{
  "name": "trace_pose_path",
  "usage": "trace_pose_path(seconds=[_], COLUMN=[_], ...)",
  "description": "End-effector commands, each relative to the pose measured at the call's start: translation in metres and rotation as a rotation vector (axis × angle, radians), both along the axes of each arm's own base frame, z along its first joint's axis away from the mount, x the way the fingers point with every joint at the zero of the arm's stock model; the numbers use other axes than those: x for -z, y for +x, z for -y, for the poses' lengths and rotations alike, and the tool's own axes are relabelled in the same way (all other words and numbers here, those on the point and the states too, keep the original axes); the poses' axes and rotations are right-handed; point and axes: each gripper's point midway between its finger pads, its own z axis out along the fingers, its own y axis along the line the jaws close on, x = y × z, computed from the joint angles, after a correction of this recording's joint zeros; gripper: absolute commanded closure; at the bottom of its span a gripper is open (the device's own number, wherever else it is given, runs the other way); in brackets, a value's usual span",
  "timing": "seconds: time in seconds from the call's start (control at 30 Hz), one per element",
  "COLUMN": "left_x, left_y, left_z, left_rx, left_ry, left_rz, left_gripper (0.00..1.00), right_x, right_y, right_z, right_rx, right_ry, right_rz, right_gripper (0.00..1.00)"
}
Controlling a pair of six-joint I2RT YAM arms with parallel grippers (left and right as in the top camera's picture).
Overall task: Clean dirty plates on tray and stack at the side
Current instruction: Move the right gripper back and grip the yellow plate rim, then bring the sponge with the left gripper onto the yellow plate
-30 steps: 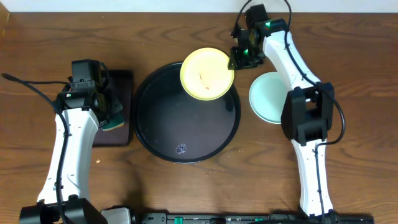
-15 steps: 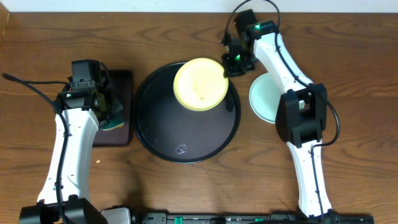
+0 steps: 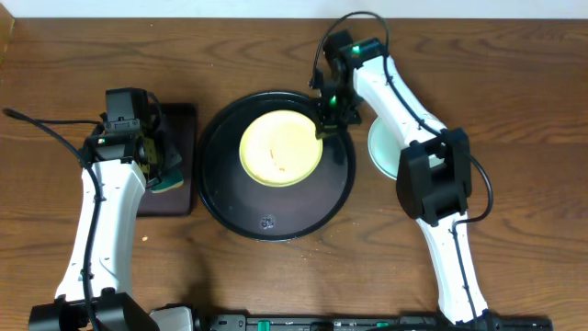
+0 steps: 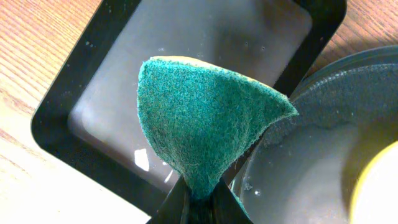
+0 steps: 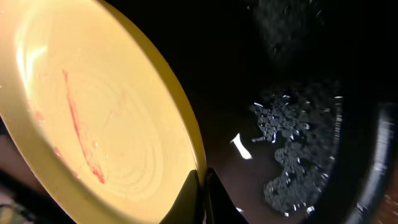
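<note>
Yellow plate [image 3: 280, 149], red-smeared, is inside black round tray [image 3: 241, 207].

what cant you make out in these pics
Mint plate: overhead, the right arm covers most of it; whether one or several lie there cannot be told.
Left claw: left wrist view, cut off by the bottom edge and hidden by the green sponge it pinches.
Yellow plate: right wrist view, cropped at the left edge; resting on the tray or lifted is unclear.

Overhead: looks straight down on whole tabletop [image 3: 514, 55]. Wrist views: close, aimed along left tool [image 4: 198, 202] and right tool [image 5: 202, 193]. Shared by all three: tray [image 3: 230, 198], yellow plate [image 3: 280, 147].
</note>
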Motion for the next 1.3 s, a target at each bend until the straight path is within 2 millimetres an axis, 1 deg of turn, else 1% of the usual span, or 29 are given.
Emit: trace_pose_path(seconds=[0.0,0.13,0.2,0.4,0.5,0.6,0.67,0.7,0.73,0.87,1.07,1.13,1.23,1.27], left_x=[-0.005,-0.010,-0.014,-0.016,-0.012,-0.002,0.008,0.019,0.025,0.051,0.086,0.093,0.094,0.092], left_y=[0.006,0.013,0.016,0.027,0.033,0.041,0.047,0.052,0.054,0.056,0.052,0.049,0.044,0.042], left_z=[0.004,0.011,0.019,0.057,0.079,0.102,0.121,0.139,0.147,0.167,0.185,0.191,0.204,0.219], left_rx=[0.017,0.039,0.062,0.091,0.101,0.126,0.171,0.211,0.230,0.276,0.319,0.333,0.361,0.398], left_ry=[-0.025,-0.034,-0.034,-0.071,-0.096,-0.118,-0.142,-0.168,-0.172,-0.168,-0.157,-0.168,-0.217,-0.269], left_rz=[0.026,0.047,0.057,0.095,0.104,0.101,0.094,0.083,0.074,0.026,-0.050,-0.071,-0.083,-0.082], left_gripper=[0.93,0.93,0.93,0.93,0.93,0.93,0.93,0.93,0.93,0.93,0.93,0.93,0.93,0.93], right_x=[0.008,0.024,0.029,0.044,0.054,0.063,0.064,0.064,0.064,0.064,0.064,0.064,0.064,0.064], right_y=[-0.019,-0.028,-0.030,-0.035,-0.038,-0.040,-0.040,-0.039,-0.039,-0.039,-0.039,-0.039,-0.039,-0.039], right_z=[-0.010,-0.021,-0.023,-0.029,-0.029,-0.026,-0.023,-0.022,-0.022,-0.022,-0.022,-0.022,-0.022,-0.022], right_rx=[-0.038,-0.069,-0.064,-0.058,-0.040,-0.028,-0.023,-0.013,-0.012,-0.013,-0.013,-0.013,-0.013,-0.013], right_ry=[-0.045,-0.058,-0.082,-0.139,-0.157,-0.172,-0.174,-0.175,-0.175,-0.176,-0.175,-0.176,-0.175,-0.175], right_rz=[0.001,0.007,0.016,0.045,0.044,0.039,0.035,0.032,0.032,0.033,0.033,0.033,0.034,0.035], right_gripper=[0.99,0.99,0.99,0.99,0.99,0.99,0.99,0.99,0.99,0.99,0.99,0.99,0.99,0.99])
